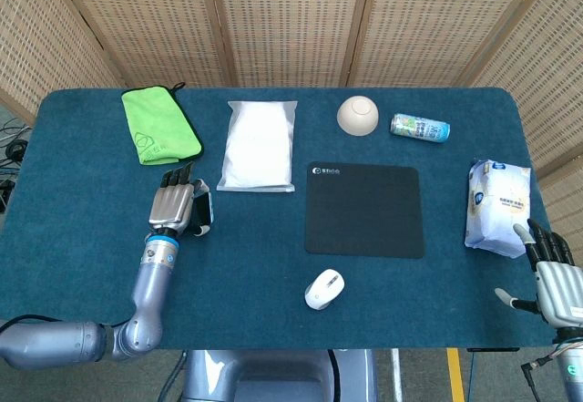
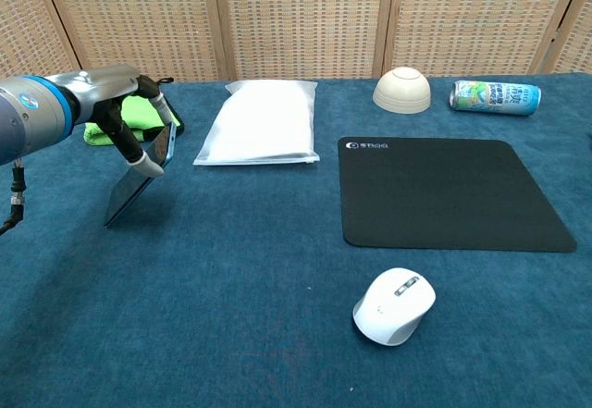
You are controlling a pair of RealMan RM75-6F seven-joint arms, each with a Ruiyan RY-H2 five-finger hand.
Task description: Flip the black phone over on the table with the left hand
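From above, your left hand (image 1: 175,207) covers part of the black phone (image 2: 139,176), your right hand (image 1: 557,279) is cut by the frame's lower right corner and missing from the chest view, and the can (image 1: 420,128) label is too small to read.

The left hand (image 2: 139,121) grips the phone (image 2: 137,179) by its upper end, tilting it steeply with the lower end on the table (image 2: 231,315). A green cloth (image 2: 129,117) lies behind the hand. A white bag (image 2: 264,121), bowl (image 2: 401,91) and can (image 2: 495,97) sit further back. A mouse (image 2: 394,305) lies in front of the black pad (image 2: 449,192).
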